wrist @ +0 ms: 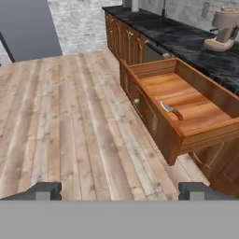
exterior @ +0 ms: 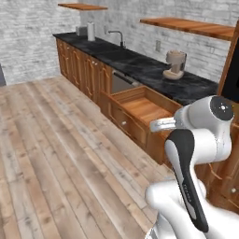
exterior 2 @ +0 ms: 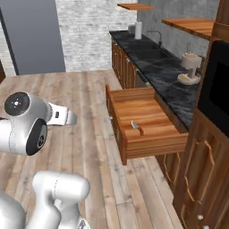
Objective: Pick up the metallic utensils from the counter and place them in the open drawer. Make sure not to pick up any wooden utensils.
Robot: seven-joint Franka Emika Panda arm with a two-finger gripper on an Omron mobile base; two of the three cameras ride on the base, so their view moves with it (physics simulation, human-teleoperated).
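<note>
Between pickups, by the look of it: gripper (wrist: 120, 190) spread wide, holding nothing, hovering over the plank floor (wrist: 65, 121) short of the open drawer (wrist: 196, 135). One small utensil (wrist: 171, 110), silver blade on brown handle, already lying inside. Next, probably: hunting for remaining metal cutlery. Drawer contents plain from hand and right base views; hidden behind the drawer wall from left base.

white arm (exterior: 196, 140), dark joints, rounded links

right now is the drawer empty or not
Not empty: the open drawer holds one small knife-like utensil lying flat on its wooden floor.
</note>
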